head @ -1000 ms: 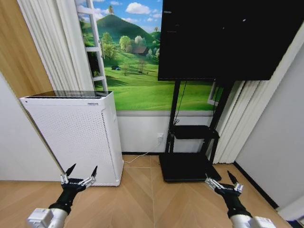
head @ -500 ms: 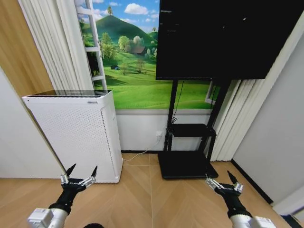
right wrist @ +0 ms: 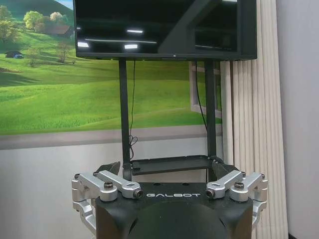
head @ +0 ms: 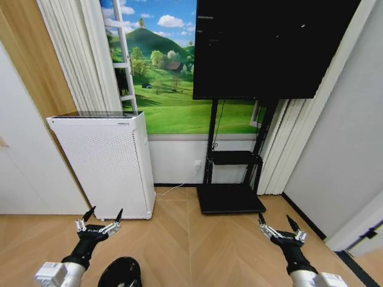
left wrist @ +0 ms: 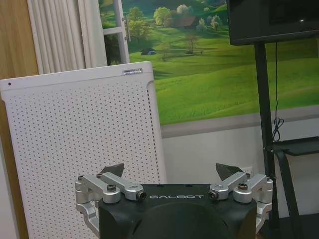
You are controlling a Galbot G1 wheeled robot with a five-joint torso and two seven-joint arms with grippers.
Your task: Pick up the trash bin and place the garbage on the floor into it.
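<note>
The trash bin [head: 119, 273], black and round, stands on the wood floor at the lower edge of the head view, just right of my left arm. My left gripper [head: 103, 214] is held open above the floor, in front of the white appliance and a little above and left of the bin; nothing is between its fingers [left wrist: 171, 172]. On the other side, my right gripper [head: 274, 219] is also open and empty [right wrist: 166, 168], facing the TV stand. The garbage is out of view.
A white perforated appliance [head: 105, 164] stands against the wall at left. A black TV [head: 263, 48] on a stand with a flat base [head: 229, 200] is at centre right. A grey wall [head: 341, 155] closes the right side.
The whole picture has shifted, so the camera has moved back and turned; the trash bin has come into view at the bottom. Both grippers keep the same open pose.
</note>
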